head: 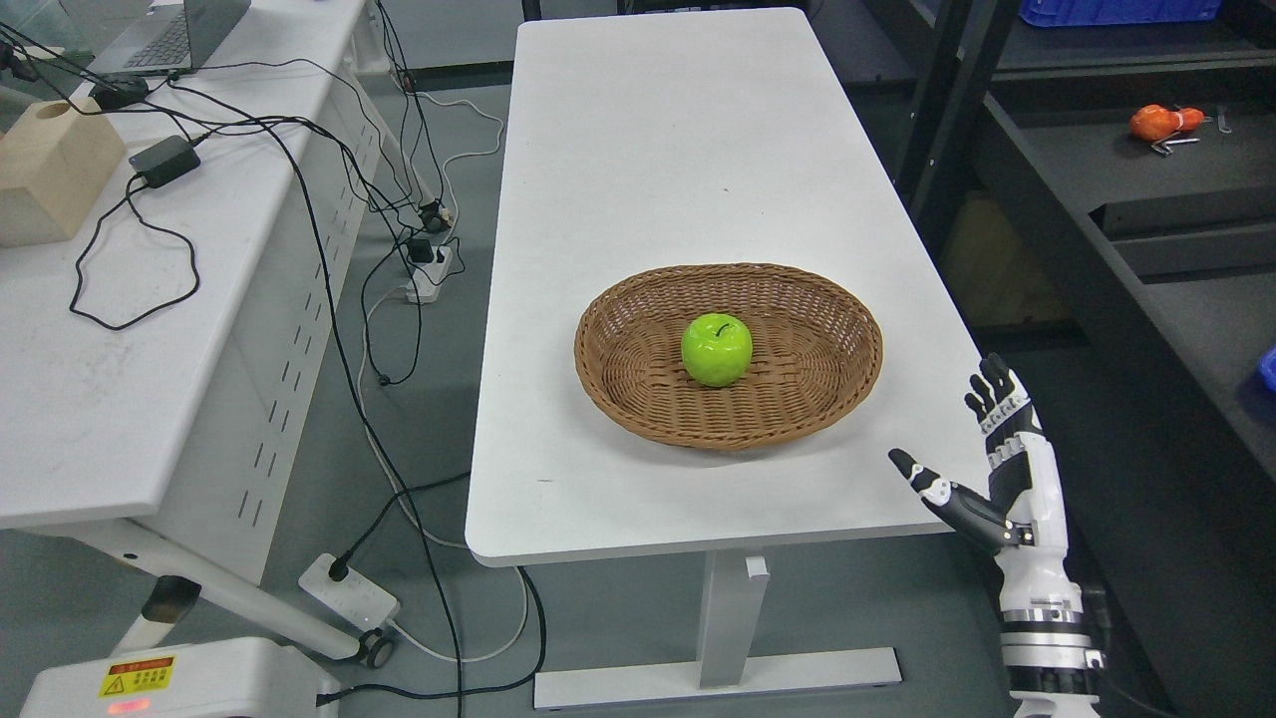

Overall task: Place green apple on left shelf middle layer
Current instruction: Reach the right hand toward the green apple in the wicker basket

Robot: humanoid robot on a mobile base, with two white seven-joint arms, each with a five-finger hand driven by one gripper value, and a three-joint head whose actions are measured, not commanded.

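On the white table up and left of our right hand, the brown basket holds the green apple, so we should reach our open, empty fingers over the rim and wrap it gently.

One green apple lies in one wicker basket on one of two white tables. One robot hand shows. The second table carries one laptop and one wooden block.
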